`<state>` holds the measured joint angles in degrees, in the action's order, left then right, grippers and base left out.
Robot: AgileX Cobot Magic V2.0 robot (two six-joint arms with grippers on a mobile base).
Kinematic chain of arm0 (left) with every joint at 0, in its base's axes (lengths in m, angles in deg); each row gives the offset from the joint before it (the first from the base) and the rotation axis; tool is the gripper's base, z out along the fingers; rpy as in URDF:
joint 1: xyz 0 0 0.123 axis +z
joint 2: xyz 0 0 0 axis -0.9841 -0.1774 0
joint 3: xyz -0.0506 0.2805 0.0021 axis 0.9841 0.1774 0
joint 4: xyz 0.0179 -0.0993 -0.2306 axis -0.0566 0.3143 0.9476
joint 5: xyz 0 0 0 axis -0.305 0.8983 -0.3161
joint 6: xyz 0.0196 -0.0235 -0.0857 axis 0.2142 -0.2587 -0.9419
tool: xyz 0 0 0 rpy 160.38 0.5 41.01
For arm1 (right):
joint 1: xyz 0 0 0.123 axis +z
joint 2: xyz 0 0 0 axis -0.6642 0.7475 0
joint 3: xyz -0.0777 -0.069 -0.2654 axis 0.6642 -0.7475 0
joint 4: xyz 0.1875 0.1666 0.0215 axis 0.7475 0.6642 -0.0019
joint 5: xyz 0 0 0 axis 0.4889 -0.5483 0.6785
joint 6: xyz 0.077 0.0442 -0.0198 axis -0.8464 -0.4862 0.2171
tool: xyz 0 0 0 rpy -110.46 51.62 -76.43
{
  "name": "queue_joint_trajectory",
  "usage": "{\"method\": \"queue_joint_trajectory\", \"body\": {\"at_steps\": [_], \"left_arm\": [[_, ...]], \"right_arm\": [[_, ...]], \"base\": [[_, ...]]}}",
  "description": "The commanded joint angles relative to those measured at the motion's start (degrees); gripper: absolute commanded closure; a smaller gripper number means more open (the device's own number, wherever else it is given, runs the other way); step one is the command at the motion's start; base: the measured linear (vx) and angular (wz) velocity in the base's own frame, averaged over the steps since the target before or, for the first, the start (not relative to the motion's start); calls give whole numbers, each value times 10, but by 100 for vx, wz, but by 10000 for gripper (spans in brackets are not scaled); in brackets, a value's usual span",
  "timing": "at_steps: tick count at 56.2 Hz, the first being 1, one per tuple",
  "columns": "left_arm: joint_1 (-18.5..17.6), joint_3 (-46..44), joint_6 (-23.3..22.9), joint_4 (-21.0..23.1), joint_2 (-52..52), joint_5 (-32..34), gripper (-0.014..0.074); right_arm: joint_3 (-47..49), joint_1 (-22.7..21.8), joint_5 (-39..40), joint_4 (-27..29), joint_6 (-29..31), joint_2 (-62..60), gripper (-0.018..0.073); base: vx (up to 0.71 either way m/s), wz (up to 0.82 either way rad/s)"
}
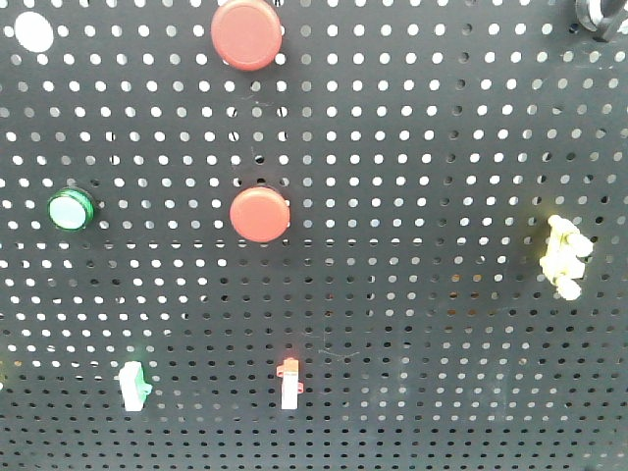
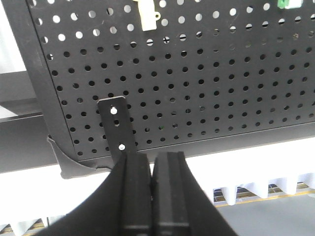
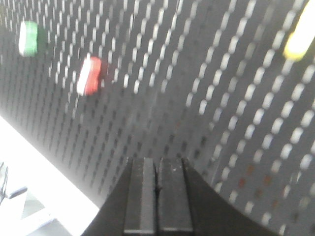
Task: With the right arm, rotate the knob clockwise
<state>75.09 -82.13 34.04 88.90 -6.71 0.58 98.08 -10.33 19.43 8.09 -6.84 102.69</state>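
The knob [image 1: 597, 18] is a small black round piece with a pale ring, cut off by the top right corner of the front view on the black pegboard [image 1: 412, 196]. Neither gripper shows in that view. In the right wrist view, which is blurred, my right gripper [image 3: 156, 167] is shut with nothing between its fingers, close to the pegboard [image 3: 197, 73]; the knob is out of that view. In the left wrist view my left gripper [image 2: 152, 164] is shut and empty, just below the pegboard's lower edge [image 2: 221, 140].
Two large red buttons [image 1: 245, 32] [image 1: 260, 214], a green button [image 1: 72, 209], a yellow switch cluster [image 1: 566, 257] and two small white toggles [image 1: 131, 385] [image 1: 288, 383] sit on the board. A black bracket [image 2: 117, 128] hangs at the board's lower left edge.
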Motion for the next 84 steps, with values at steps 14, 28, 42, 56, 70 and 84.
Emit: {"method": "queue_joint_trajectory", "body": {"at_steps": [14,28,42,56,70,84], "left_arm": [[-4,19,-1,3,9,49,603],[-4,19,-1,3,9,49,603],[-4,19,-1,3,9,49,603],[-4,19,-1,3,9,49,603],[-4,19,-1,3,9,49,603],[-4,19,-1,3,9,49,603]], "right_arm": [[-30,-1,16,197,3,-60,567],[-97,-58,-20,255,4,-176,567],[-153,-239,-30,261,3,-247,567],[-188,-301,-60,211,3,-277,567],[-188,-301,-62,216,3,-277,567],[-188,-301,-62,216,3,-277,567]], "base": [[0,0],[0,0],[0,0],[0,0],[0,0],[0,0]]}}
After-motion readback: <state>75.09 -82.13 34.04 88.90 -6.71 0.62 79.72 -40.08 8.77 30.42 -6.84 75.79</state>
